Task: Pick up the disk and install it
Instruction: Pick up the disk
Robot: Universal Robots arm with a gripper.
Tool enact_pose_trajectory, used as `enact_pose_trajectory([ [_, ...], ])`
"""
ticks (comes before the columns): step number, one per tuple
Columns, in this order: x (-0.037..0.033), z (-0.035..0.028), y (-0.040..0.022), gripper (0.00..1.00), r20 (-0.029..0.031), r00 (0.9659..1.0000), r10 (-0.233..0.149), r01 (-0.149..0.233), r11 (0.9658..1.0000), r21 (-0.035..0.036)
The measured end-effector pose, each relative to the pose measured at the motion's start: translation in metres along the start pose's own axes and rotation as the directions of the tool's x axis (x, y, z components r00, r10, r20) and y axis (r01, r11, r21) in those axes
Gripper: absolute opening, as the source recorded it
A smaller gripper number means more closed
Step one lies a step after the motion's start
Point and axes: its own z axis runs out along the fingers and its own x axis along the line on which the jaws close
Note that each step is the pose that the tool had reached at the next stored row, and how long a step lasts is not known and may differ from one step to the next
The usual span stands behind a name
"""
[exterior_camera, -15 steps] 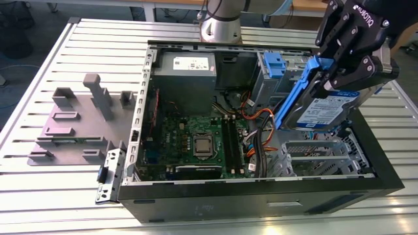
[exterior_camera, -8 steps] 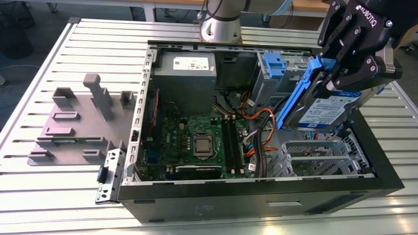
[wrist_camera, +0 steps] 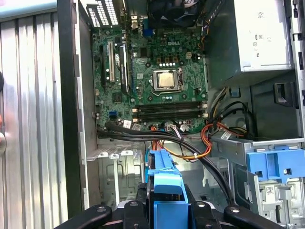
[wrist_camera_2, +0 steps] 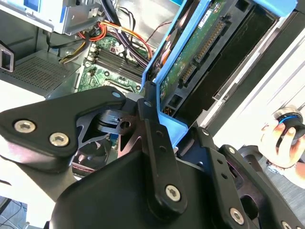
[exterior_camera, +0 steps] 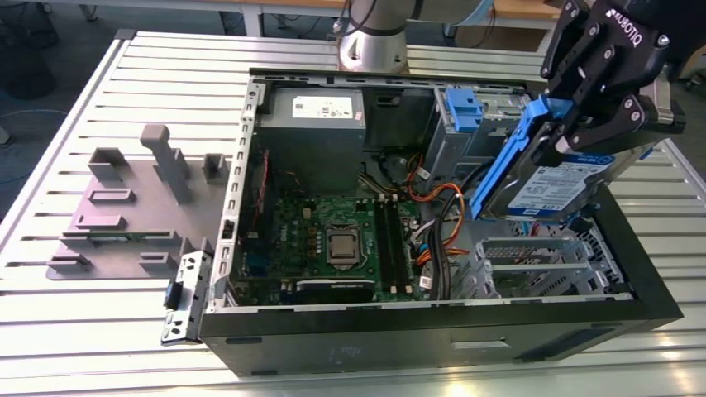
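Grips the disk (exterior_camera: 551, 188) in the gripper (exterior_camera: 565, 132), with the fingers (exterior_camera: 590, 116) drawn narrow onto the blue carrier rails at its upper end. Holds it clear of the counter (exterior_camera: 99, 331), steeply tilted, blue-and-white label facing outward in the exterior view. Hangs it over the open computer case (exterior_camera: 441, 321), above the silver drive cage (exterior_camera: 530, 258) at the case's end nearest the counter's edge on the exterior view's right. Cannot tell whether the lower end touches anything inside.

Shows the disk's underside (wrist_camera_2: 195, 57) in the second wrist view, green circuit board and connector framed by the blue rail. Beyond the case there, a person's hand (wrist_camera_2: 281, 136) on a dark object.

Looks down past the blue rail (wrist_camera: 164, 188) in the first wrist view onto the motherboard (wrist_camera: 157, 81), the grey power supply (wrist_camera: 257, 38) and a blue caddy (wrist_camera: 276, 164) seated in the upper bay.

Toward the counter's edge on the exterior view's left, close beside the case, a grey fixture plate (exterior_camera: 121, 217) lying flat.
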Motion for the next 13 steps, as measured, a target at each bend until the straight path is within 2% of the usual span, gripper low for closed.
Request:
enact_pose_trajectory([
  [8, 0.0000, -0.0001, -0.0026, 0.37, 0.0000, 1.0000, 0.000, 0.000, 1.0000, 0.0000],
  [13, 0.0037, -0.0001, -0.0029, 0.37, 0.0001, 1.0000, 0.000, 0.000, 1.0000, 0.0000],
])
